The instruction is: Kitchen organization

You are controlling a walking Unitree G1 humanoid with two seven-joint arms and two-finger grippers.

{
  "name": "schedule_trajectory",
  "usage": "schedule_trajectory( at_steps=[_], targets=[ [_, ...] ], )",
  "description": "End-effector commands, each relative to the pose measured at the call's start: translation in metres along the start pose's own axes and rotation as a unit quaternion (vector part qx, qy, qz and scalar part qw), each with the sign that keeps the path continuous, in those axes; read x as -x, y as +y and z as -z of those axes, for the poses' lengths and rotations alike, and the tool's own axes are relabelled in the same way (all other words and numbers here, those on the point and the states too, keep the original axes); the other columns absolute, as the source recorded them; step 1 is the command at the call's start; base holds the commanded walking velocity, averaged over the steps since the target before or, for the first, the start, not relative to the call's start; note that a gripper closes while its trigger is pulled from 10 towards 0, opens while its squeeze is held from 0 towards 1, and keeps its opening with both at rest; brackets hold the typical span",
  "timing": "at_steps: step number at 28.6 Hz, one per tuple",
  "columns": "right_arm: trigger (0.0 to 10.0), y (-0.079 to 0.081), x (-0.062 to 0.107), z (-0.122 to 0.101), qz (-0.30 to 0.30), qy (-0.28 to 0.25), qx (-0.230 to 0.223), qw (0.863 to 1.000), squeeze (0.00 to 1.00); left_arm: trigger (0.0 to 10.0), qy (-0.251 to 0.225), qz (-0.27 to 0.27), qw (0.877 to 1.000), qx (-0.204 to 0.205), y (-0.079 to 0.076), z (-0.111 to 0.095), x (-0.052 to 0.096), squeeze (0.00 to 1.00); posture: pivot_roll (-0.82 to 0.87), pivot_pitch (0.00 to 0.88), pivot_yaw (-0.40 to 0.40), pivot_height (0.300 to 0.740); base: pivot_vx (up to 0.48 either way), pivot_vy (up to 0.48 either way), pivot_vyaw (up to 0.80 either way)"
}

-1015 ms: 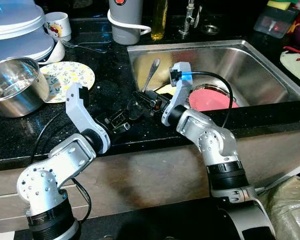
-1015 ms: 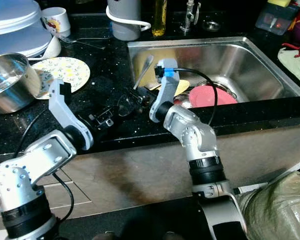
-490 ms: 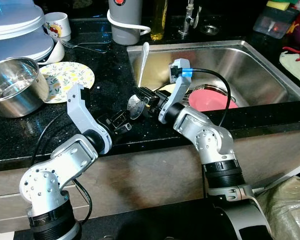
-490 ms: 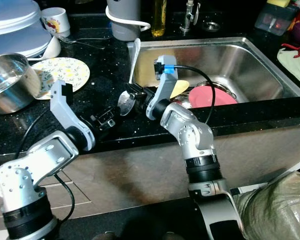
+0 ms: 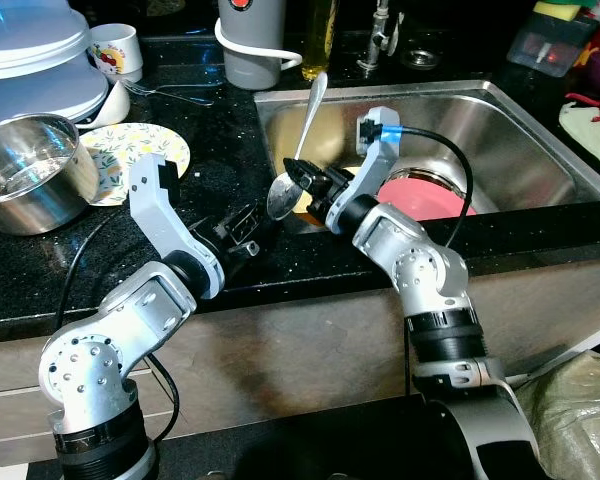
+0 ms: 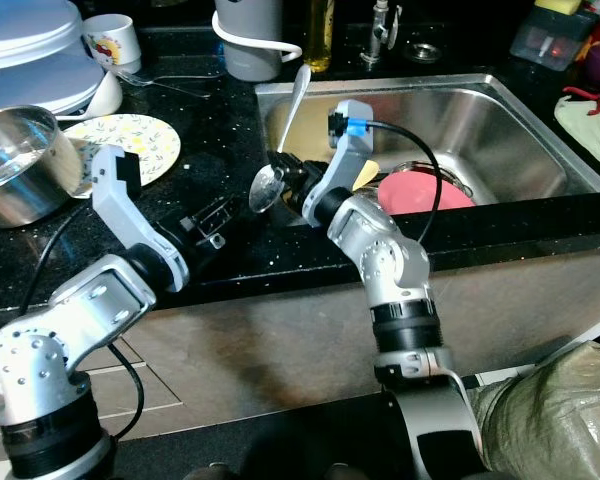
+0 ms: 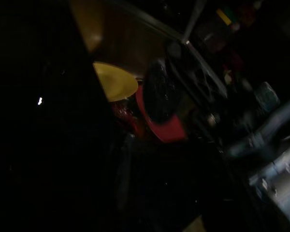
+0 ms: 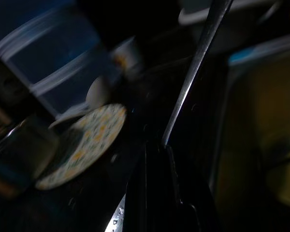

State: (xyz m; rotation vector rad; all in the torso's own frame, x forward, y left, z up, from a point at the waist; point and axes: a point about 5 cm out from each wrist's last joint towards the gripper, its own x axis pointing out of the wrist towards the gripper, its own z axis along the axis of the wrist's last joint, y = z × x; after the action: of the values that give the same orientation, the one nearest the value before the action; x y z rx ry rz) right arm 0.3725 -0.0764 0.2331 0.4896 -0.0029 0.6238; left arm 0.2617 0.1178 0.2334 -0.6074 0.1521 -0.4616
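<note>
Head views: The right gripper (image 5: 298, 186) sits at the centre of the frame, over the left rim of the steel sink (image 5: 520, 140). Its fingers are closed on a metal spoon (image 5: 302, 140), gripped low on the handle just above the bowl. The bowl faces down and left above the black countertop (image 5: 220, 150); the handle rises toward the top centre, tilted slightly right. The left gripper (image 5: 242, 228) rests low over the countertop, left of centre, just beside the spoon bowl but apart from it. Its finger spacing cannot be determined here. In the sink, right of centre, lie a pink plate (image 5: 432, 198) and, partly hidden behind the right arm, a yellow plate (image 6: 365, 175). In the upper left stand a steel pot (image 5: 32, 170), a floral plate (image 5: 140, 148) touching it, a white mug (image 5: 115, 48) and stacked white lids (image 5: 30, 50). A grey appliance (image 5: 248, 40) and a faucet (image 5: 378, 35) stand at the top centre.

Left wrist view: Very dark. The yellow plate (image 7: 115, 81) appears at centre left with the pink plate (image 7: 164, 130) just below and right of it. The gripper's own fingers cannot be made out.

Right wrist view: Blurred. The two black fingers (image 8: 157, 183) at lower centre clamp the spoon handle (image 8: 193, 67), which runs to the upper right. The floral plate (image 8: 82, 145) lies at lower left.
</note>
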Motion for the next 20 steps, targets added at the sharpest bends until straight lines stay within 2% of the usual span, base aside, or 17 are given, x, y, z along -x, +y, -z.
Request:
schedule_trajectory(
  at_steps=[1, 5, 6, 8, 9, 10, 12, 13, 14, 15, 16, 17, 18, 19, 20],
  targets=[
    [0.0, -0.003, -0.005, -0.007, 0.015, -0.021, 0.012, 1.0, 0.0, 10.0, -0.008, -0.004, 1.0, -0.023, -0.002, 0.001, 0.002, 1.0, 0.09, 0.035, -0.066, 0.732, 0.0, 0.0, 0.0],
    [0.0, -0.006, -0.014, -0.016, 0.038, -0.031, 0.062, 0.997, 0.0, 10.0, -0.005, -0.023, 0.998, -0.058, 0.0, 0.003, 0.002, 1.0, 0.09, 0.035, -0.066, 0.732, 0.0, 0.0, 0.0],
    [0.0, -0.007, -0.017, -0.018, 0.047, -0.031, 0.079, 0.995, 0.0, 10.0, -0.002, -0.034, 0.996, -0.081, 0.001, 0.003, 0.003, 1.0, 0.1, 0.034, -0.069, 0.732, 0.0, 0.0, 0.0],
    [0.0, -0.015, -0.023, -0.017, 0.092, -0.012, 0.154, 0.984, 0.0, 10.0, -0.006, -0.064, 0.99, -0.128, 0.004, 0.002, 0.004, 1.0, 0.11, 0.034, -0.072, 0.732, 0.0, 0.0, 0.0],
    [0.0, -0.021, -0.025, -0.014, 0.122, 0.009, 0.21, 0.97, 0.0, 10.0, -0.015, -0.08, 0.986, -0.147, 0.007, -0.001, 0.004, 1.0, 0.11, 0.033, -0.075, 0.732, 0.0, 0.0, 0.0],
    [0.0, -0.03, -0.024, -0.01, 0.155, 0.04, 0.271, 0.949, 0.0, 10.0, -0.023, -0.095, 0.981, -0.168, 0.008, -0.003, 0.005, 1.0, 0.11, 0.033, -0.077, 0.732, 0.0, 0.0, 0.0],
    [0.0, -0.046, -0.018, -0.004, 0.205, 0.086, 0.345, 0.912, 0.0, 10.0, -0.037, -0.111, 0.974, -0.196, 0.01, -0.007, 0.006, 1.0, 0.12, 0.033, -0.082, 0.732, 0.0, 0.0, 0.0],
    [0.0, -0.046, -0.018, -0.004, 0.205, 0.086, 0.345, 0.912, 0.0, 10.0, -0.037, -0.111, 0.974, -0.196, 0.01, -0.007, 0.006, 1.0, 0.12, 0.033, -0.082, 0.732, 0.0, 0.0, 0.0],
    [2.3, -0.055, -0.014, -0.002, 0.229, 0.106, 0.369, 0.895, 0.0, 10.0, -0.041, -0.113, 0.971, -0.208, 0.01, -0.008, 0.007, 1.0, 0.13, 0.034, -0.084, 0.732, 0.0, 0.0, 0.0],
    [2.3, -0.055, -0.014, -0.002, 0.229, 0.106, 0.369, 0.895, 0.0, 10.0, -0.041, -0.113, 0.971, -0.208, 0.01, -0.008, 0.007, 1.0, 0.13, 0.034, -0.084, 0.732, 0.0, 0.0, 0.0],
    [4.1, -0.062, -0.01, -0.002, 0.245, 0.117, 0.383, 0.883, 0.0, 10.0, -0.044, -0.114, 0.968, -0.22, 0.009, -0.009, 0.008, 1.0, 0.13, 0.035, -0.085, 0.732, 0.0, 0.0, 0.0],
    [4.9, -0.067, -0.007, -0.003, 0.259, 0.123, 0.386, 0.877, 0.0, 10.0, -0.046, -0.115, 0.965, -0.229, 0.009, -0.01, 0.008, 1.0, 0.13, 0.037, -0.086, 0.732, 0.0, 0.0, 0.0],
    [4.9, -0.067, -0.007, -0.003, 0.259, 0.123, 0.386, 0.877, 0.0, 10.0, -0.046, -0.115, 0.965, -0.229, 0.009, -0.01, 0.008, 1.0, 0.13, 0.037, -0.086, 0.732, 0.0, 0.0, 0.0],
    [10.0, -0.071, -0.004, -0.005, 0.266, 0.122, 0.381, 0.877, 0.0, 10.0, -0.048, -0.116, 0.963, -0.239, 0.008, -0.01, 0.008, 1.0, 0.12, 0.04, -0.089, 0.732, 0.0, 0.0, 0.0],
    [10.0, -0.071, -0.004, -0.005, 0.266, 0.122, 0.381, 0.877, 0.0, 10.0, -0.048, -0.116, 0.963, -0.239, 0.008, -0.01, 0.008, 1.0, 0.12, 0.04, -0.089, 0.732, 0.0, 0.0, 0.0]
  ],
)
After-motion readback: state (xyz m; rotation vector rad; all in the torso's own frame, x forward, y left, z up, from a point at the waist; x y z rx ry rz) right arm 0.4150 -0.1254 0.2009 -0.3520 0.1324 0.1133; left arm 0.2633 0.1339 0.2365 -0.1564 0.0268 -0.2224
